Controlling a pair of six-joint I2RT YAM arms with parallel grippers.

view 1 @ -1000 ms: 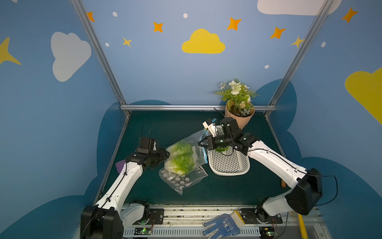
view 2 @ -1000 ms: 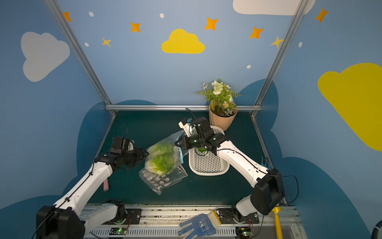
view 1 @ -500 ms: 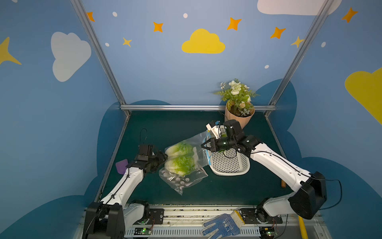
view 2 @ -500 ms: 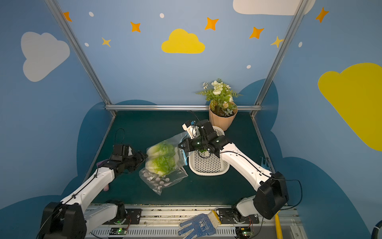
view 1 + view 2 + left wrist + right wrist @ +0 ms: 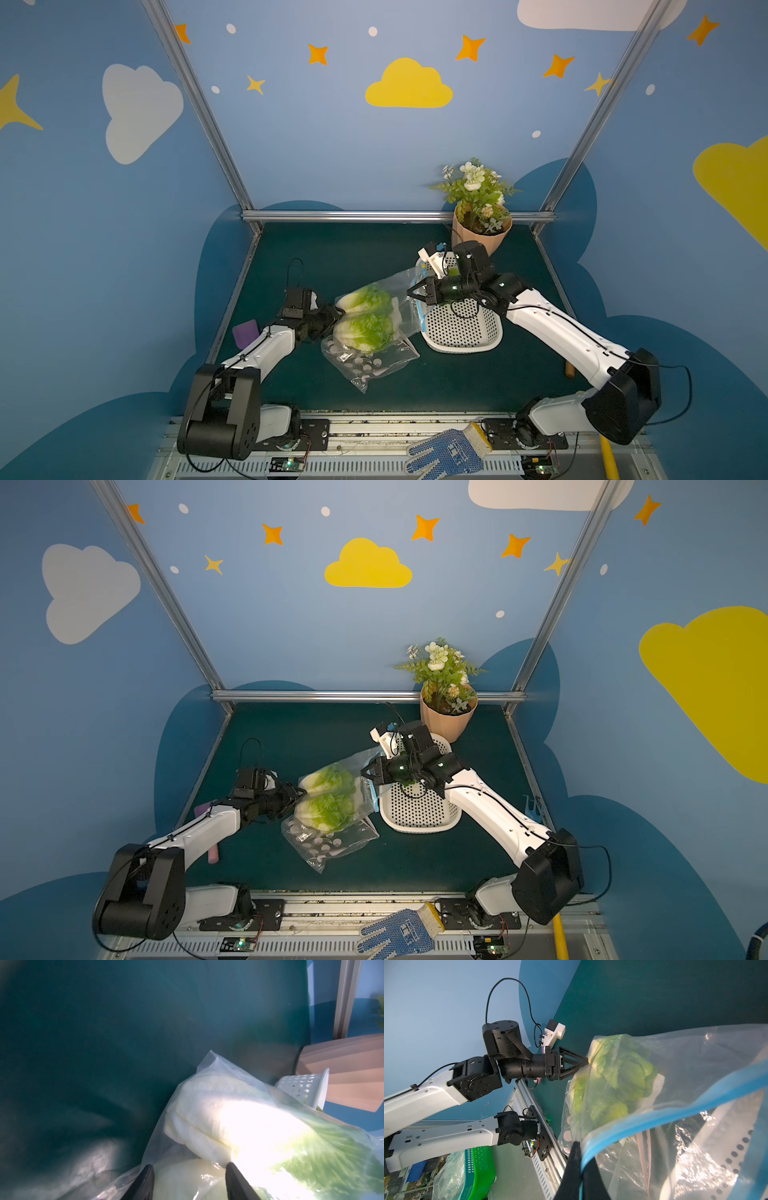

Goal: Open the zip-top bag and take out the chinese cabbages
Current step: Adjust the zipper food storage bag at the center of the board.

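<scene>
Clear plastic of the zip-top bag (image 5: 404,291) rests on the counter (image 5: 332,253), with two chinese cabbages (image 5: 365,330) visible inside. The right gripper (image 5: 419,293) stays clenched on the blue zip edge. The left gripper (image 5: 334,318) has dropped low against the bag's closed end, jaws straddling a cabbage base. Whether it grasps cannot be told. Extraction probably remains pending.

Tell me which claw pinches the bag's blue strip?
The right gripper, shut on the blue strip of the zip-top bag; the left gripper is at its opposite end.
</scene>
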